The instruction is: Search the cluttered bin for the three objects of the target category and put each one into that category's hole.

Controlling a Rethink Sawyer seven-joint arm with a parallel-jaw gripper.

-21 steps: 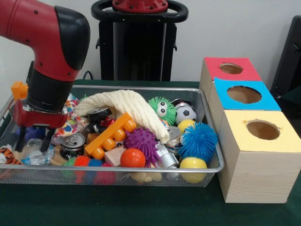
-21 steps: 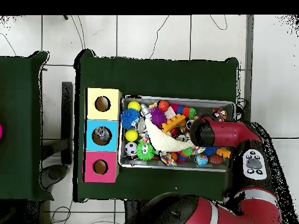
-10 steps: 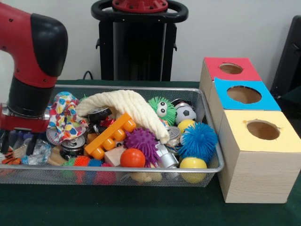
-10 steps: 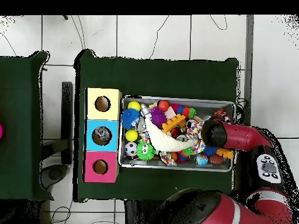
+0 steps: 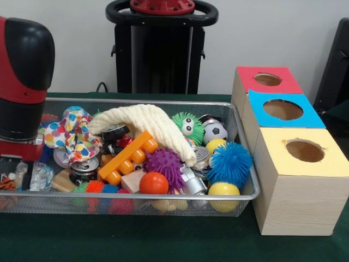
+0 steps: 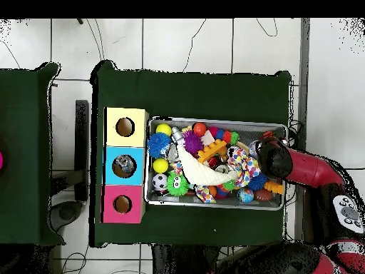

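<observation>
The hand (image 5: 15, 164) is positioned low over the bin (image 5: 242, 164), at its end farthest from the boxes (image 5: 297, 180), presumably for searching; its grip is open.

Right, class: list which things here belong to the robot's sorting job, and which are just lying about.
Job: arm, mesh bin, its toys such as the orange ball, red box, blue box, yellow box.
Lying about: second green table, floor cables.
</observation>
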